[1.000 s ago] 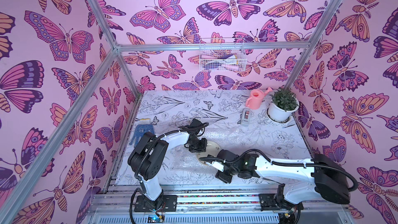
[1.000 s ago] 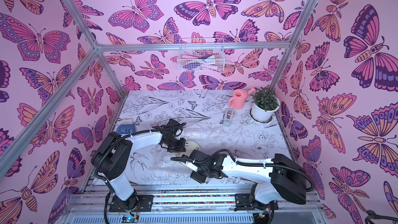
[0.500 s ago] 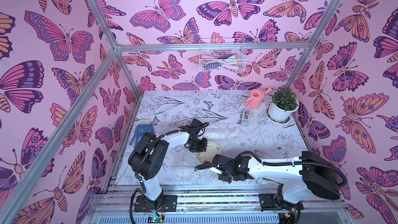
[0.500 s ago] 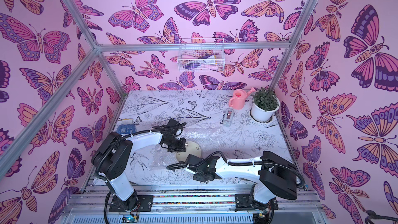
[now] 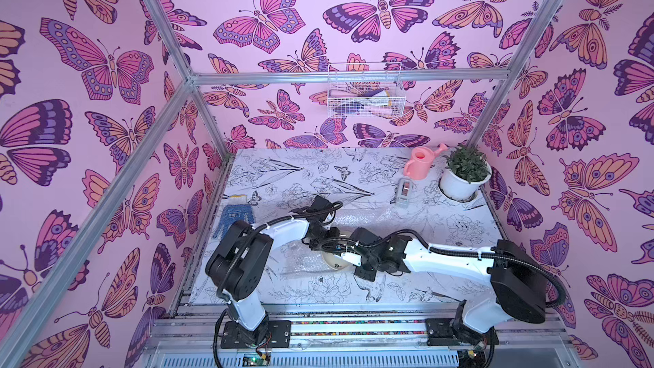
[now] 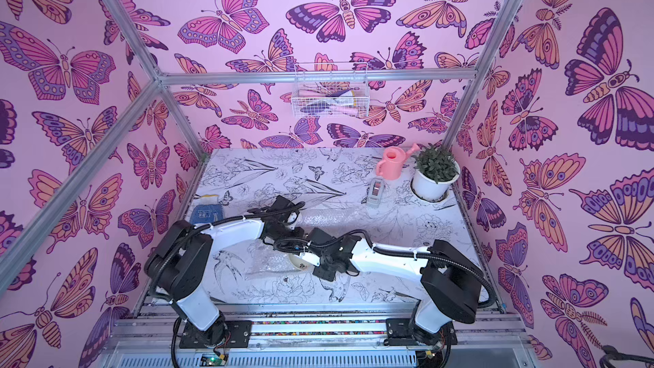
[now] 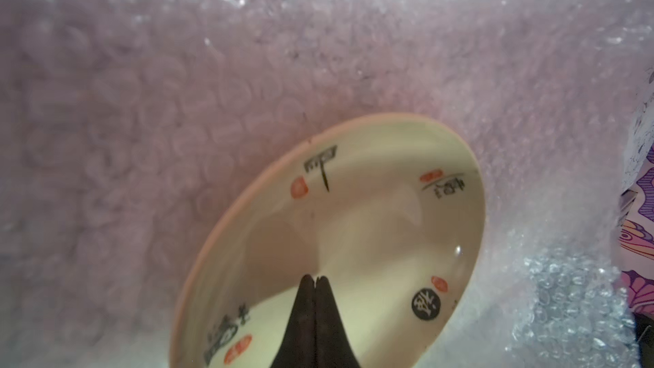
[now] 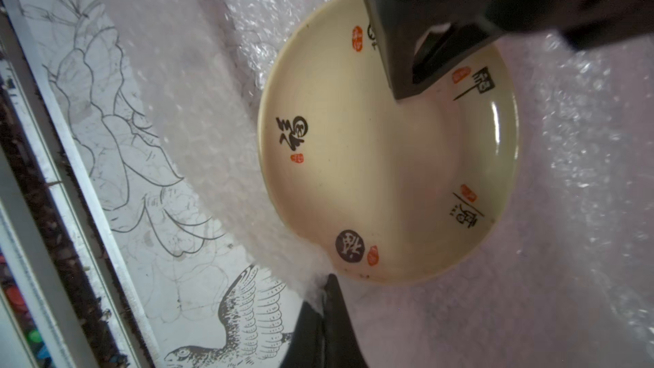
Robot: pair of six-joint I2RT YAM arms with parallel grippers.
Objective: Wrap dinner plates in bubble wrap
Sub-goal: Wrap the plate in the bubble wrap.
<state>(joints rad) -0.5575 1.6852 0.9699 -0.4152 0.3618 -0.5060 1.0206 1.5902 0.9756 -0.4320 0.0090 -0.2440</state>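
With the cream plate (image 8: pixel 371 157) lying on the bubble wrap (image 8: pixel 198 129) near the front edge of the tabletop (image 5: pixel 300 164), under the clenched, empty left gripper (image 7: pixel 315 279), the wrap edge clamped by the right gripper (image 8: pixel 323 288) is best lifted slowly and folded over the plate without dragging it.

far right corner: potted plant (image 5: pixel 463 178), pink watering can (image 5: pixel 419 164), tape dispenser (image 5: pixel 404 191)
left edge: blue glove (image 5: pixel 233 219)
back wall (image 5: pixel 269 125): wire basket (image 5: pixel 366 95)
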